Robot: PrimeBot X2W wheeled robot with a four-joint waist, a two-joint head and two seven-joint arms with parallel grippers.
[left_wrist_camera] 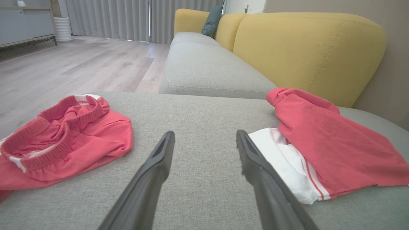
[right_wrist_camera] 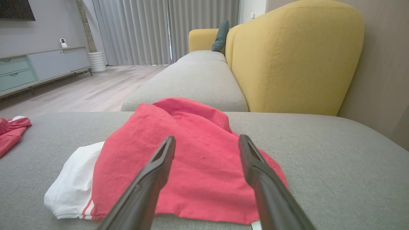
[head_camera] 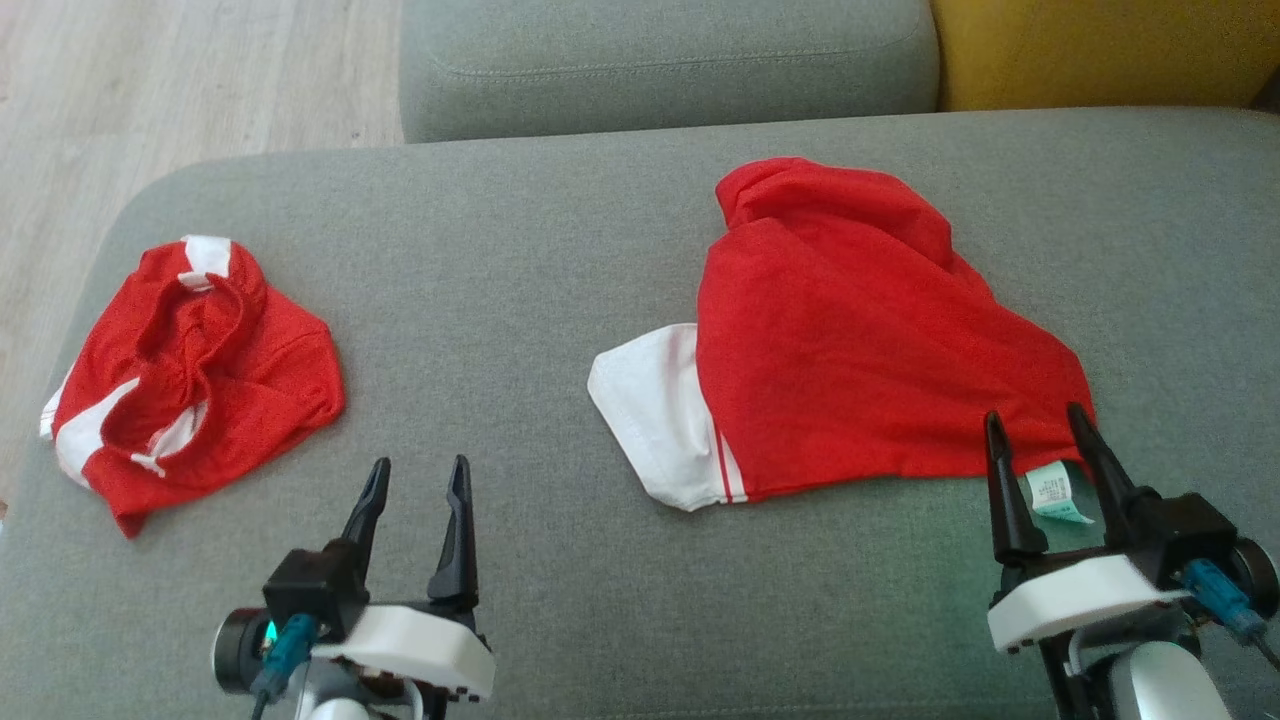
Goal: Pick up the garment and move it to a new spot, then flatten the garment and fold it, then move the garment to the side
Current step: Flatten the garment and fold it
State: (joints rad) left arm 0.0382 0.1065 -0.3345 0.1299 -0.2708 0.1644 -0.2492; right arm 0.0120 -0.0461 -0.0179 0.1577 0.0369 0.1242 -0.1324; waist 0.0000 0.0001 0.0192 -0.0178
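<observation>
My L gripper [head_camera: 420, 462], R gripper [head_camera: 1034, 412] both wide, empty; R by hem of crumpled red-and-white fabric shirt [head_camera: 850, 340].

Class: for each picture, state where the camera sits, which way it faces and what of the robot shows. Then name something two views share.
Head view: on the head, looking forward and down at the grey sofa seat; left claw and right claw show, both open.
Left wrist view: on the left wrist, looking along its fingers across the seat, between red shorts and red shirt.
Right wrist view: on the right wrist, its fingers pointing over the shirt.
Shared: both wrist views show the yellow backrest.
</observation>
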